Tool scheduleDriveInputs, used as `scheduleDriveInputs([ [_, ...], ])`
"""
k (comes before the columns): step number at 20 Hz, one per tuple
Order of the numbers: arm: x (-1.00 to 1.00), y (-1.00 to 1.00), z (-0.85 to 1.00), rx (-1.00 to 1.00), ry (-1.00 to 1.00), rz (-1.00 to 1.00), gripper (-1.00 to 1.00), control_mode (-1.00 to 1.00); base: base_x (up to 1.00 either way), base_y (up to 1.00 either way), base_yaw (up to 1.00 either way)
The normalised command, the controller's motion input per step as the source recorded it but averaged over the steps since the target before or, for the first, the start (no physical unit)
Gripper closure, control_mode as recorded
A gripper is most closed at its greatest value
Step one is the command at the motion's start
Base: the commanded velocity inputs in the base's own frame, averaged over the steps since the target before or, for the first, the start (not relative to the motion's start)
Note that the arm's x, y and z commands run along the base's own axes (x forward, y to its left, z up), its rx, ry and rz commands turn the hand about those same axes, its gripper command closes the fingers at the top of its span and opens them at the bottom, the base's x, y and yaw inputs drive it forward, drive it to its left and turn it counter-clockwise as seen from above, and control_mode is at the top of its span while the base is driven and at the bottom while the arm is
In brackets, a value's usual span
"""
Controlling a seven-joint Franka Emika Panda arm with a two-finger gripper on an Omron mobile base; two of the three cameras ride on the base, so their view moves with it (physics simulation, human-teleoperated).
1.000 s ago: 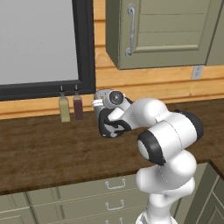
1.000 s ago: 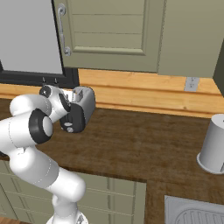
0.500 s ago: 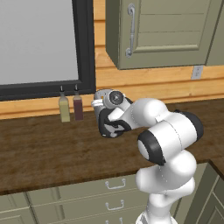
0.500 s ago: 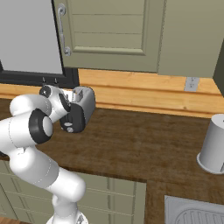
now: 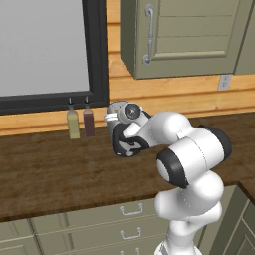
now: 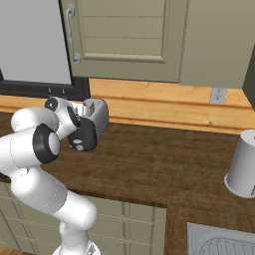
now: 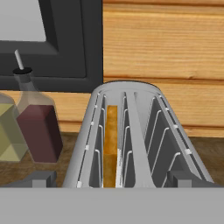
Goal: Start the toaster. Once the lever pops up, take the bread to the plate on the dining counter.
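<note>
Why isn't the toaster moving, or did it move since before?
No. The toaster sits in the same spot right of the bottles as before.

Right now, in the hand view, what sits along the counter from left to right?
Yellow-green bottle → dark red bottle → toaster, with the bread standing in its left slot.
</note>
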Motion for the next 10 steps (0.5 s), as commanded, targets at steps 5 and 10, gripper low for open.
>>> scheduleDriveInputs([
  [5,0.0,0.0,0.0,0.0,0.0,0.0,-1.0,-1.0,0.0,0.0,0.0],
  [10,0.0,0.0,0.0,0.0,0.0,0.0,-1.0,-1.0,0.0,0.0,0.0],
])
